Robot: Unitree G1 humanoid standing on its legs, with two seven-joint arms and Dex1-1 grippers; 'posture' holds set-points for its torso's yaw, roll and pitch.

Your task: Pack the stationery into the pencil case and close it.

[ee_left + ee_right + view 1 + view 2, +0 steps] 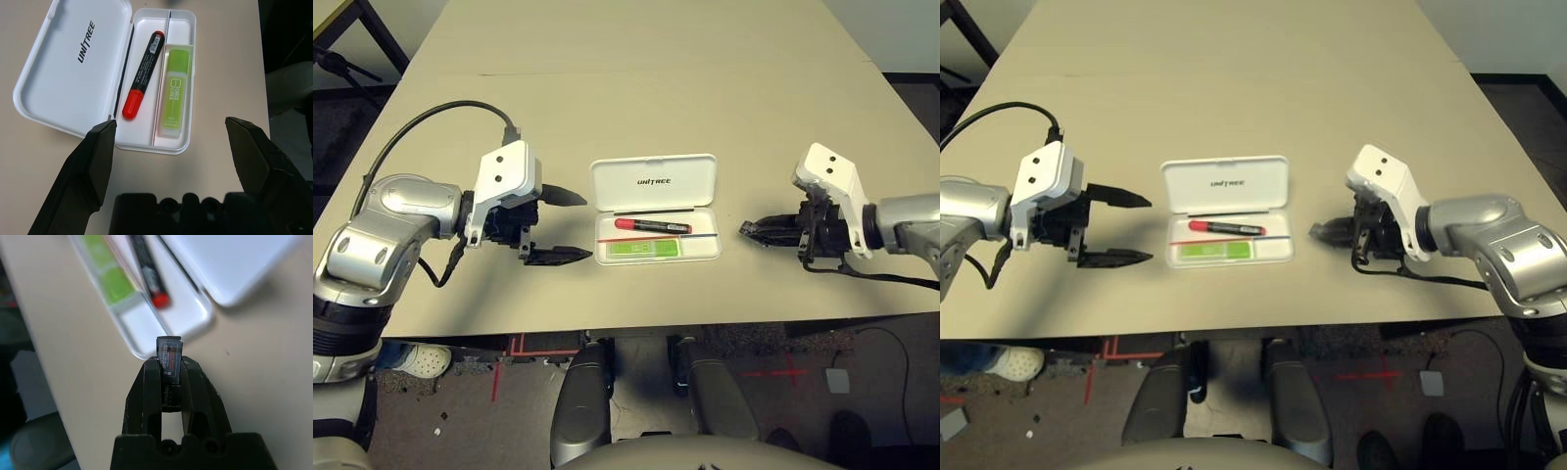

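Right gripper (171,363) clenched on dark block (169,357), right of case (709,247). Block likely light, stiff; grip its sides low. Left gripper (171,122) spread, empty, left of case. Marker (143,73), green highlighter (175,93) inside.

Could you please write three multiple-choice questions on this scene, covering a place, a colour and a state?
1. Where is the red and black marker?
A) On the bare table
B) In the right gripper
C) In the pencil case

2. What colour is the highlighter beside it?
A) Light green
B) Orange
C) Purple

3. How is the case's lid?
A) Closed
B) Open
C) Detached

Key:
1 C: the marker lies inside the white pencil case, while the right gripper holds a small dark block.
2 A: the highlighter has a light-green cap and body.
3 B: the lid is folded back, its UNITREE print showing.
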